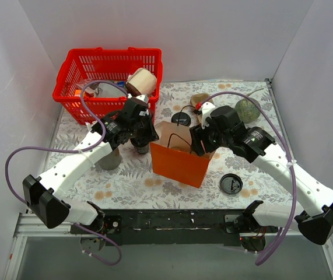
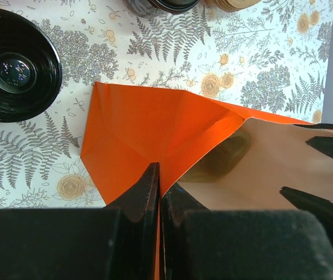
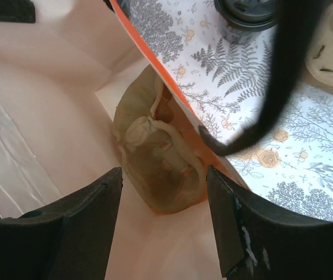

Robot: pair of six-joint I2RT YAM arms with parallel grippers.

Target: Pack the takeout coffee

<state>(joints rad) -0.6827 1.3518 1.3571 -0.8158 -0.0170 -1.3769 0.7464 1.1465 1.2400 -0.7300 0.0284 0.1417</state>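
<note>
Left wrist view: your left gripper [image 2: 159, 181] is clamped on the left rim of the orange bag [image 2: 149, 128].
Right gripper [image 3: 165, 175]: jaws wide, empty, over the bag's mouth.
Takeout coffee [image 2: 16, 64]: on the table [image 2: 259, 52], left of the bag.

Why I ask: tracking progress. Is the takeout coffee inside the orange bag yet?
Out: the takeout coffee sits on the table beside the orange bag.

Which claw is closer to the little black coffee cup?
Left. The left gripper pinches the rim of the orange bag, with the black coffee cup close beside it; the right gripper hangs open inside the bag's other end.
</note>
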